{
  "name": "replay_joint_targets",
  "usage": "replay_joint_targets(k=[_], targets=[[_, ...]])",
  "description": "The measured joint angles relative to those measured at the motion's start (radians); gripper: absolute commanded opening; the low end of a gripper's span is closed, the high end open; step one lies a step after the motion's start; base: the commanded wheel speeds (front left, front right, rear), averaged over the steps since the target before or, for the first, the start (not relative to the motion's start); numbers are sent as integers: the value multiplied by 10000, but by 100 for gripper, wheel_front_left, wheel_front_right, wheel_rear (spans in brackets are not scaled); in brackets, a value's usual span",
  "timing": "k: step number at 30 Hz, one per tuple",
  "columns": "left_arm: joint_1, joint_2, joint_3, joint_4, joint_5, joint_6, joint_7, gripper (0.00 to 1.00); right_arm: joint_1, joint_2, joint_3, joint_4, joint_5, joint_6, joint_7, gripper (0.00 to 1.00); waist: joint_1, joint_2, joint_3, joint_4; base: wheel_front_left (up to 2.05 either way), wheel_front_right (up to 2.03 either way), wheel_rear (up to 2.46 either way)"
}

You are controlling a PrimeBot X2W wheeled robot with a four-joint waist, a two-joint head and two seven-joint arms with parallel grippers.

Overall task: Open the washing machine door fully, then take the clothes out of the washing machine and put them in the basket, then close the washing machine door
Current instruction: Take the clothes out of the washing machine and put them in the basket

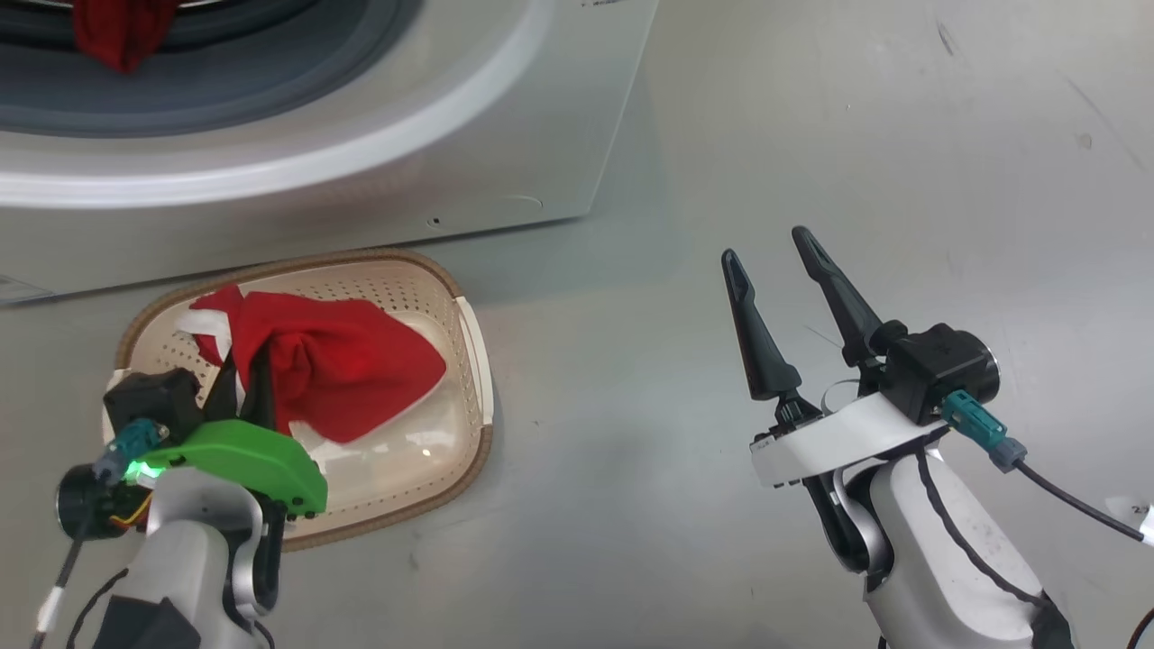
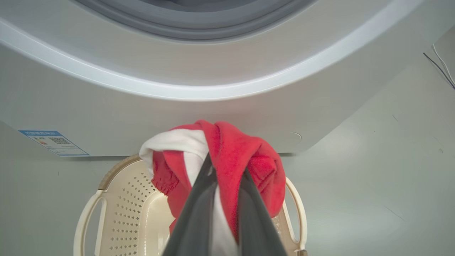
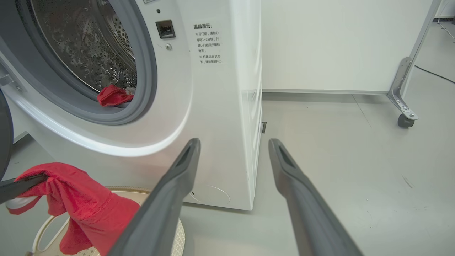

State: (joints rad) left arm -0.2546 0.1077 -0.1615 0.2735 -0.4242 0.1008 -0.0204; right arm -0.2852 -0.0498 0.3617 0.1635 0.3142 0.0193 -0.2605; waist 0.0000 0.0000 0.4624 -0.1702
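Far left at drum mouth (image 1: 225, 90) of washing machine (image 1: 505, 135), red garment (image 1: 122, 31) lying. Left gripper (image 1: 248, 353) — jaws narrow, clamped on red jersey (image 1: 361, 370), cloth draping over basket (image 1: 475, 342) on floor (image 1: 631, 451) just before machine. Right gripper (image 1: 765, 245) — jaws wide, empty, over floor well right.

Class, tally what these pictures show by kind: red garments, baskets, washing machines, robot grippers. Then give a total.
Red garments: 2 (white-trimmed garment, garment in the drum)
Basket: 1
Washing machine: 1
Grippers: 2 (left gripper, right gripper)
Total: 6
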Motion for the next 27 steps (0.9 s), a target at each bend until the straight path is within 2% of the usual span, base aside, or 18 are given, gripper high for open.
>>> replay_joint_targets(k=[7,17,27], targets=[[-1007,33,324,895,-504,0,552,0,-622,-2,142,-405,61,2,0,100,0,0,958,-324,0,0,0],[-2269,194,311,2738,-598,-90,1367,0,-1218,-2,219,-654,115,-46,0,100,0,0,2239,-781,0,0,0],[-3124,230,433,4228,-892,-196,1661,0,-1499,-2,297,-754,387,-132,0,100,0,0,2884,-905,0,0,0]])
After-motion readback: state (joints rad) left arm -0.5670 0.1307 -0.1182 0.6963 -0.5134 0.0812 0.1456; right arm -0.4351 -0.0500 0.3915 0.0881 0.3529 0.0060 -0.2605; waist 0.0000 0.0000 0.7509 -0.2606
